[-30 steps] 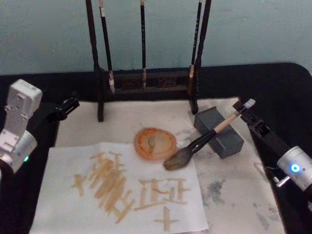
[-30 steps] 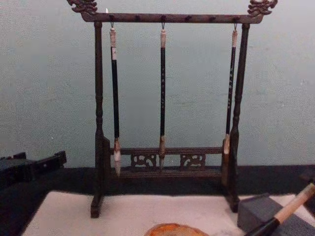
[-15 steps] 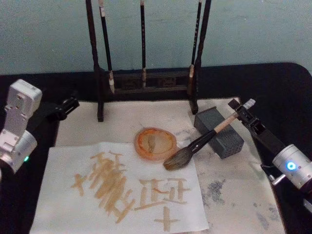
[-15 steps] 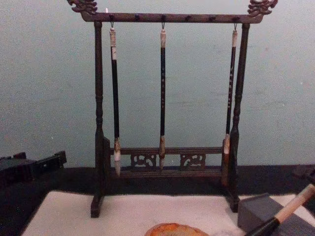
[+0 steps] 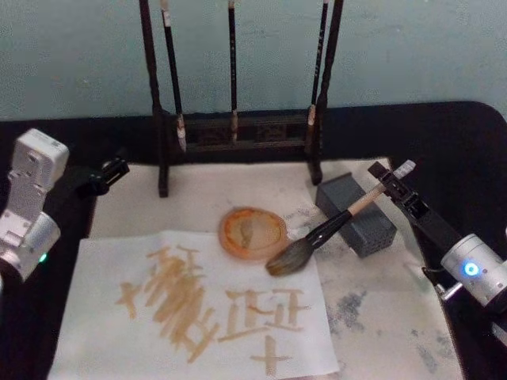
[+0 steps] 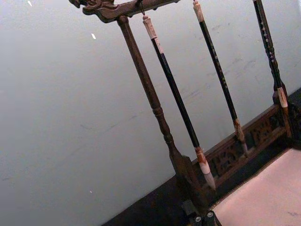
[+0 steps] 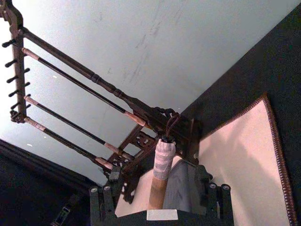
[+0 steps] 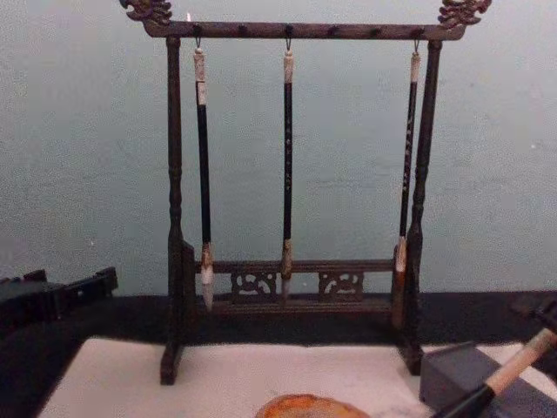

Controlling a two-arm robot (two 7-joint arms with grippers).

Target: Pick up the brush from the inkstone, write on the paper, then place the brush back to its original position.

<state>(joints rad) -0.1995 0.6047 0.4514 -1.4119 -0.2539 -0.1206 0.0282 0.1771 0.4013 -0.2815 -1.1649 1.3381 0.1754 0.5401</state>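
Jaws wide, my right gripper (image 5: 390, 174) brackets the brush (image 5: 326, 229) on the inkstone (image 5: 370, 228) at two o'clock; paper (image 5: 99, 336) written, grasp remains; left gripper (image 5: 109, 171) parked at ten.

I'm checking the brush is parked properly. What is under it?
The brush leans on the inkstone block, its head at a corner of the paper. The right end effector straddles its handle end, open. Whatever lies beneath the head is covered.

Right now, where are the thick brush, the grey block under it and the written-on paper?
the brush (image 5: 329, 228): head view, on the black lower part of its handle.
the grey block (image 5: 372, 231): head view, on its top face beside the brush.
the paper (image 5: 305, 340): head view, on a bare patch near its right edge.
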